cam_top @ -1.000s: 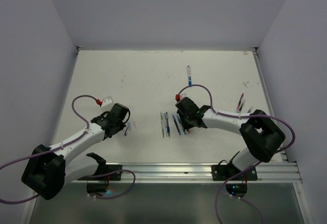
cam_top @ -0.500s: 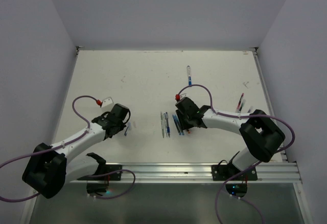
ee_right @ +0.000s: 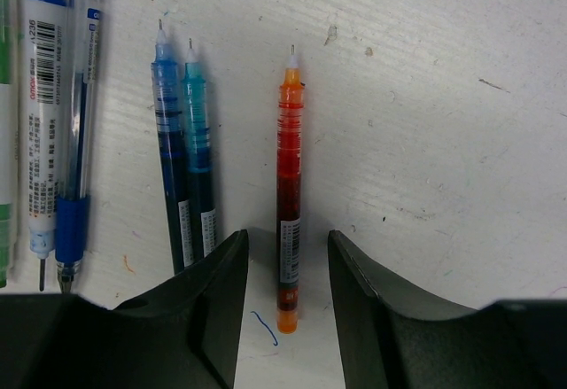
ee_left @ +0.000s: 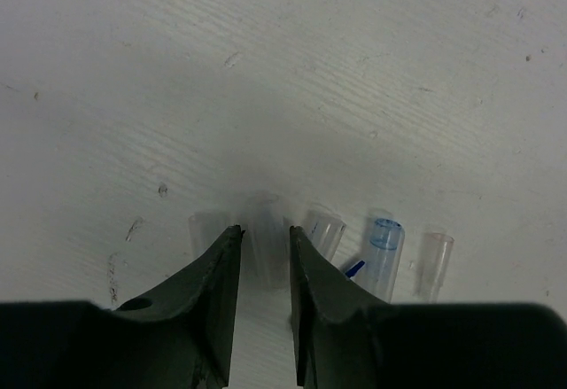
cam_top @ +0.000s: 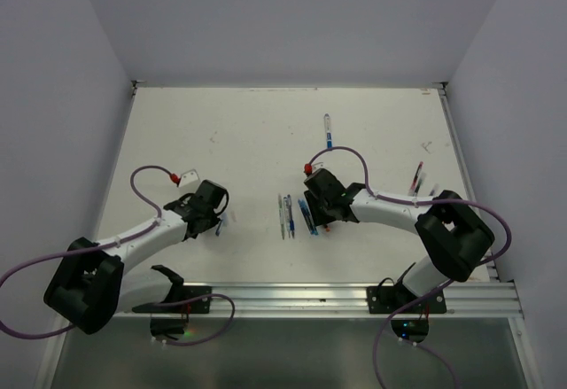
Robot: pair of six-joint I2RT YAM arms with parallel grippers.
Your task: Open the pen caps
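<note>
Several short clear pen caps lie in a row on the table in the left wrist view, among them a blue-tinted cap point(ee_left: 383, 252) and a pinkish cap point(ee_left: 434, 263). My left gripper point(ee_left: 265, 240) is low over this row, its jaws narrowly apart and opening over a clear cap point(ee_left: 266, 229). In the top view it sits left of centre point(cam_top: 216, 221). My right gripper point(ee_right: 288, 247) is open, straddling an uncapped orange pen point(ee_right: 288, 176) that lies on the table. Two uncapped blue pens point(ee_right: 182, 167) lie just left of it. In the top view the right gripper point(cam_top: 317, 221) is over the pens.
Two more pens with blue ends point(ee_right: 58, 114) lie further left. In the top view one pen point(cam_top: 328, 130) lies further back and more pens point(cam_top: 416, 178) near the right edge. The metal rail point(cam_top: 337, 296) runs along the near edge. Walls enclose the table.
My left arm has shifted slightly and its cable loop has risen, with the gripper settling over the caps. The right gripper has barely moved over the pens.
</note>
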